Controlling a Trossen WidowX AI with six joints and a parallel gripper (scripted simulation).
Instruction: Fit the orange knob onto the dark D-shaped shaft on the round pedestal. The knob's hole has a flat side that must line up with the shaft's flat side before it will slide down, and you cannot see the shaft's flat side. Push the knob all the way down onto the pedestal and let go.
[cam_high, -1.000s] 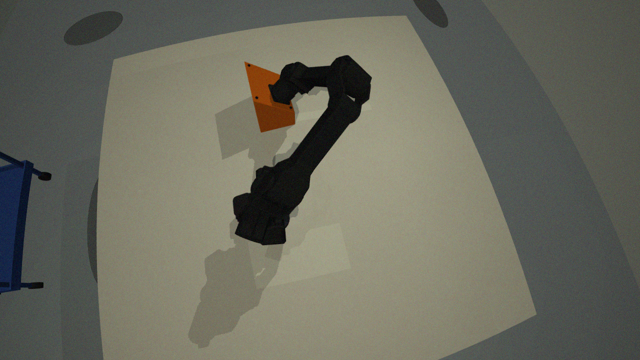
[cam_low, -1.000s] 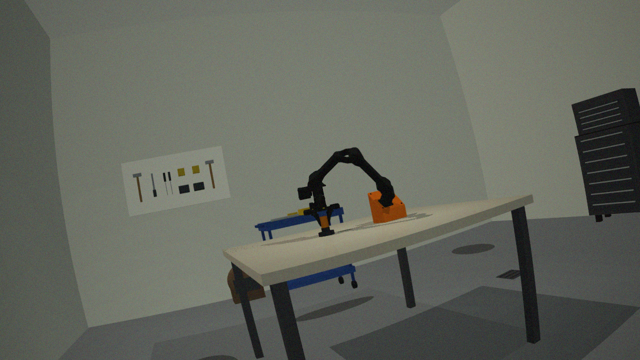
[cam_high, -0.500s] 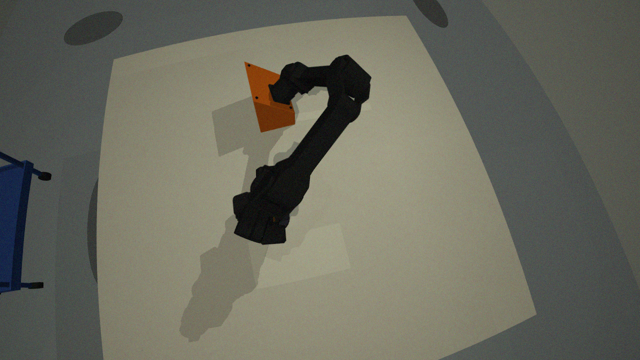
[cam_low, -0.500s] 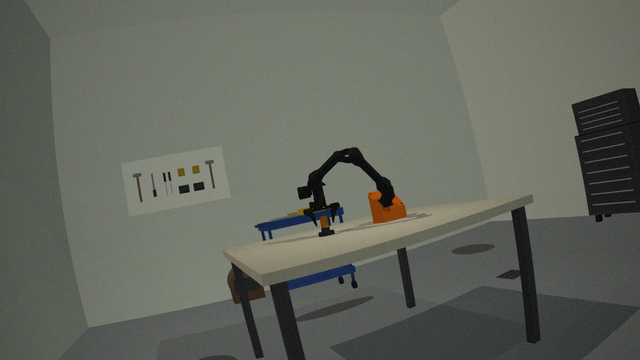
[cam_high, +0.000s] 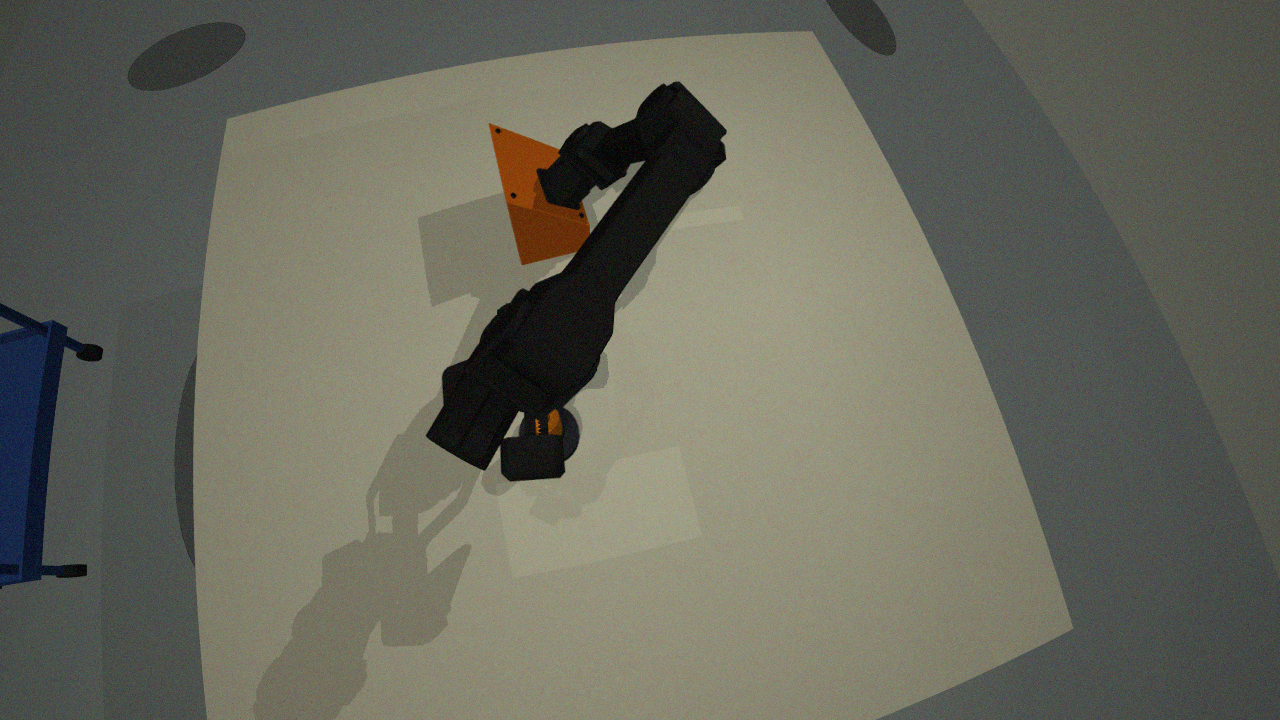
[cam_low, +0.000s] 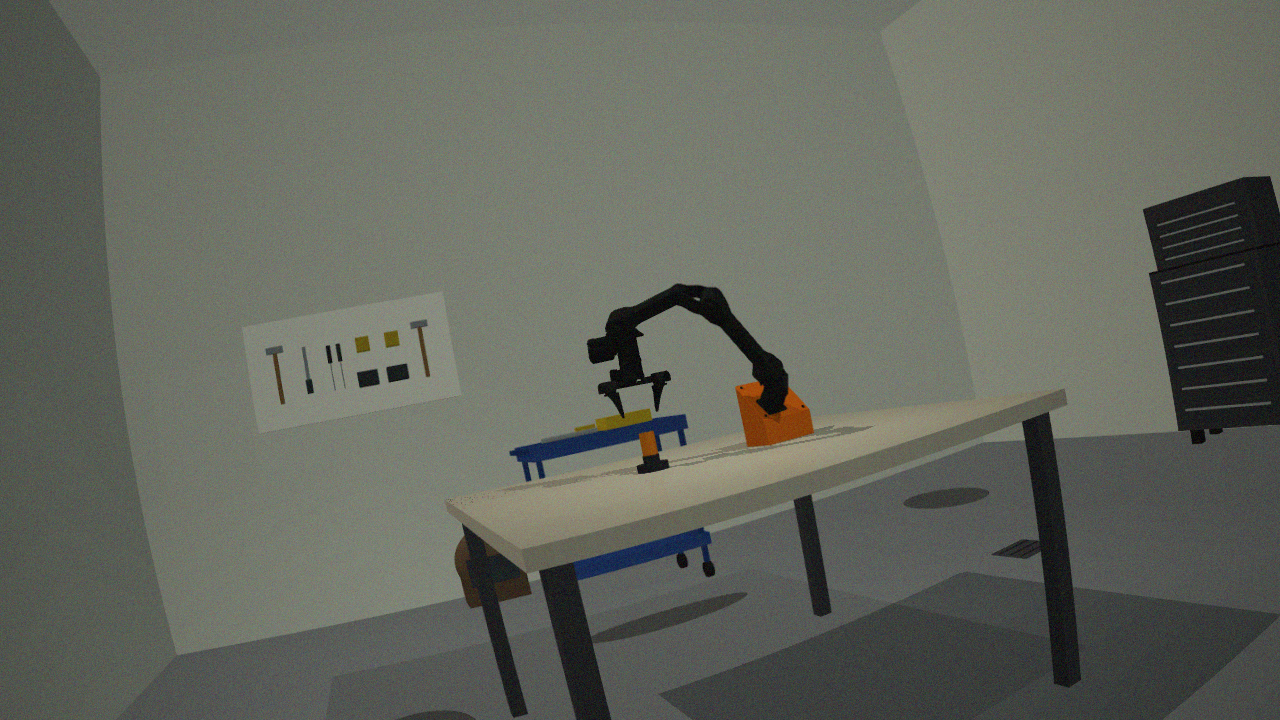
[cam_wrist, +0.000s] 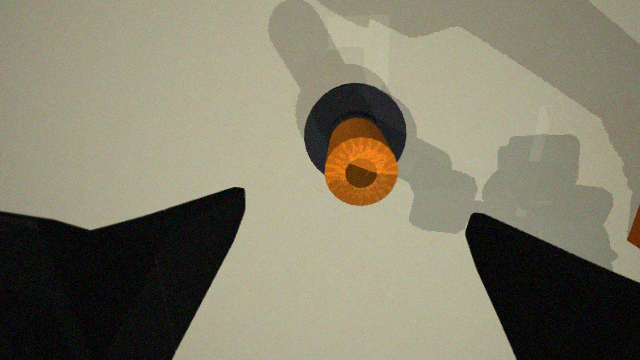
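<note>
The orange knob (cam_high: 555, 422) (cam_low: 648, 444) (cam_wrist: 361, 196) stands upright over the dark round pedestal (cam_high: 571, 438) (cam_low: 652, 466) (cam_wrist: 318, 132). A short dark part shows between the knob and the wide base in the exterior view; I cannot tell whether the knob is seated all the way down. The wrist view shows an opening in its top, split by a straight edge into a lighter and a darker part. The shaft's flat side is hidden. My gripper (cam_low: 640, 413) (cam_wrist: 356, 211) is open and empty, above the knob, with its fingertips clear of it.
The arm's orange base block (cam_high: 547, 234) (cam_low: 778, 427) stands on the pale table (cam_high: 805, 447) (cam_low: 572, 528). A blue cart (cam_high: 22, 447) (cam_low: 666, 428) stands beyond the table's edge. Shadows of the arm fall across the table top.
</note>
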